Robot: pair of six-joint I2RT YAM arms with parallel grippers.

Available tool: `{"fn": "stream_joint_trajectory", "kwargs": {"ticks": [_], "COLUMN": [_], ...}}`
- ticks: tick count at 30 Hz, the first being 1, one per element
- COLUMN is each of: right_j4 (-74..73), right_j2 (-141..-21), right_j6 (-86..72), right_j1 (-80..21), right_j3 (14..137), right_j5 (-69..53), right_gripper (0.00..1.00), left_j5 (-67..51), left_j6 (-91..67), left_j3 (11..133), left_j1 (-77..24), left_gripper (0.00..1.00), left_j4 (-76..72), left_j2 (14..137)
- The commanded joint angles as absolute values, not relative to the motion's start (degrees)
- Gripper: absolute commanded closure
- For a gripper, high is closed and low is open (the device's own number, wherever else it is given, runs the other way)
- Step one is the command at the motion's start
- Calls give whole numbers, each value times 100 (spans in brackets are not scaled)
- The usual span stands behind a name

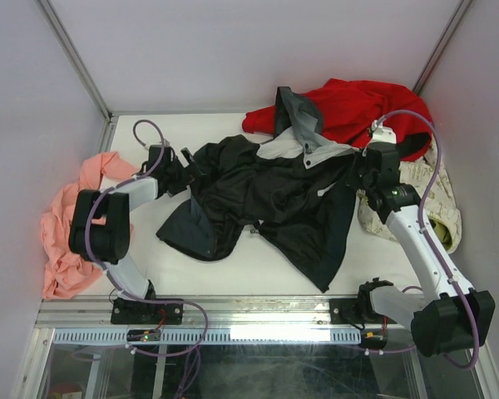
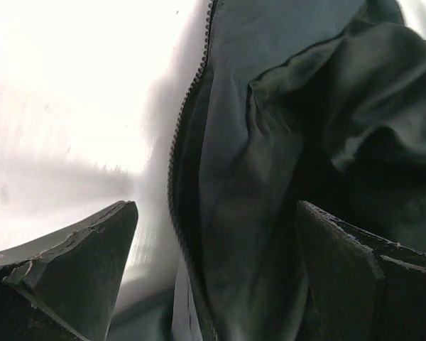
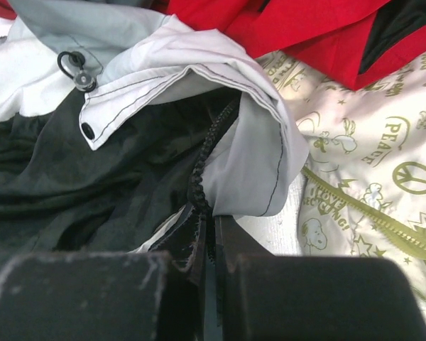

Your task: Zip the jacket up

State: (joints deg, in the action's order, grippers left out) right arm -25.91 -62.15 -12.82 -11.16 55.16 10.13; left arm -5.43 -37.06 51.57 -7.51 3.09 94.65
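Observation:
The jacket (image 1: 274, 199), dark charcoal with a light grey collar, lies spread open in the middle of the table. My left gripper (image 1: 185, 170) is at its left edge, open, with the zipper teeth (image 2: 176, 156) and a dark fold of the jacket (image 2: 255, 213) between its fingers (image 2: 92, 249), not gripped. My right gripper (image 1: 359, 176) is at the jacket's right edge near the collar. It is shut on the zipper edge (image 3: 202, 177), where the grey collar flap (image 3: 248, 142) folds over.
A red garment (image 1: 358, 112) lies at the back right, partly under the jacket's collar. A cream patterned cloth (image 1: 437, 199) lies under my right arm. A pink cloth (image 1: 66, 233) is bunched at the table's left edge. Walls close in on three sides.

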Motion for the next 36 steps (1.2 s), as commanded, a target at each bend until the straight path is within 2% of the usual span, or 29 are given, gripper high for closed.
{"fn": "stream_joint_trajectory", "kwargs": {"ticks": [1,4,6,8,9,10,16,22,29,36], "right_j4": [-2308,-2308,-2373,-2448,-2486,-2521,-2977,-3571,-3588,-3404], "right_j2": [-5994,-6076,-6179,-6276,-6312,-6352,-6996,-7946,-8349,-9004], "right_j6": [-1244,-1189,-1149,-1090,-1055,-1002,-368,-12,-80,-440], "right_j1": [-1129,-1152,-1168,-1177,-1178,-1178,-1175,-1180,-1812,-2684], "right_j3": [5494,5589,5743,5949,6071,6210,7605,9480,9687,9481], "right_j5": [555,443,406,476,554,644,1747,2188,1643,1124], "right_gripper": [100,100,100,100,100,100,100,100,100,100], "left_j5": [-1292,-1531,-1404,-877,-529,-150,1919,2900,2823,1906], "left_j6": [-3746,-3753,-3710,-3597,-3536,-3443,-2871,-2211,-2025,-2418], "left_j3": [5783,5992,6082,6163,6215,6289,7203,8101,8617,8414], "left_j1": [-756,-756,-757,-757,-751,-741,-646,-634,-1246,-2221], "left_gripper": [7,31,56,85,96,100,100,100,97,91], "left_j4": [-44,-170,-133,100,285,474,1825,2668,3434,3226], "left_j2": [10205,10546,10478,10181,9989,9777,8626,7741,7880,8449]}}
